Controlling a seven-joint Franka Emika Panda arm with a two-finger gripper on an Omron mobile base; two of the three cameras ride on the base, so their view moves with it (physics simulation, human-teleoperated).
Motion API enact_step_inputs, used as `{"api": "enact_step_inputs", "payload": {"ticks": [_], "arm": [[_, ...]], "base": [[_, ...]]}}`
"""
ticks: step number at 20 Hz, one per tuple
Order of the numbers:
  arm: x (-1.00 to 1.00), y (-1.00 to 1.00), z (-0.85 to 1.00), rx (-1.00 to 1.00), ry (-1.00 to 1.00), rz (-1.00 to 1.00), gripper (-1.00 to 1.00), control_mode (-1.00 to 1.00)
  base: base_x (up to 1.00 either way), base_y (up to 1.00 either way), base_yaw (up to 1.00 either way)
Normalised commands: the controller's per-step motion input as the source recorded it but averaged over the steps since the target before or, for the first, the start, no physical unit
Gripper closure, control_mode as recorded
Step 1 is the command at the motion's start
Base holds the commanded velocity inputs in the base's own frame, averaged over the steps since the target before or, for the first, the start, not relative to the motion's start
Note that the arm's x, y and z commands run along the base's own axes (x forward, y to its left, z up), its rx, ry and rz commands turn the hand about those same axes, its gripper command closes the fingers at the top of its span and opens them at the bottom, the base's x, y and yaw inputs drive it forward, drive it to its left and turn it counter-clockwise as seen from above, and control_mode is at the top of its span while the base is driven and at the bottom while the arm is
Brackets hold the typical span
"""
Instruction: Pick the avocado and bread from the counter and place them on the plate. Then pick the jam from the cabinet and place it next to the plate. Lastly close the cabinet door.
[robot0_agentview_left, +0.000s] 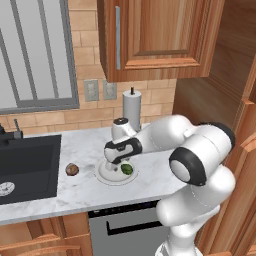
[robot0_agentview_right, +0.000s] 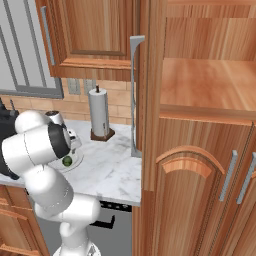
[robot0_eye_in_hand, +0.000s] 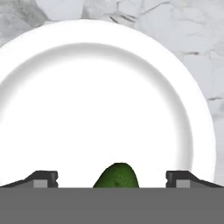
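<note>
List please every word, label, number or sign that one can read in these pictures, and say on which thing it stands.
None: no readable text stands on anything here.
The plate, the avocado, the bread and the counter are unmarked.
A round object in the sink has faint dark marks, too small and blurred to read.

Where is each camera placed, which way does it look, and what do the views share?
Left base view: behind the arm to its left, looking forward and down at the counter, sink, bread and plate; the white arm crosses from the lower right.
Right base view: behind the arm to its right, facing the open cabinet and paper towel roll; the arm rises from the lower left.
Hand view: on the hand, looking straight down at the plate; the open gripper straddles the avocado.
Shared: plate and avocado appear in all three.
</note>
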Motion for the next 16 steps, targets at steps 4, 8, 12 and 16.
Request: {"api": "enact_step_inputs", "payload": {"ticks": [4, 8, 12, 16], "arm": [[-0.02, 0.16, 0.23, -0.01, -0.05, 0.04, -1.00, -1.00], [-0.01, 0.27, 0.22, 0.00, -0.01, 0.03, -1.00, -1.00], [-0.03, 0.29, 0.24, 0.00, 0.00, 0.05, -1.00, -1.00], [-0.24, 0.15, 0.17, 0.00, 0.00, 0.09, -1.00, -1.00]], "base": [[0.00, 0.00, 0.00], [0.00, 0.00, 0.00], [0.00, 0.00, 0.00], [0.00, 0.00, 0.00]]}}
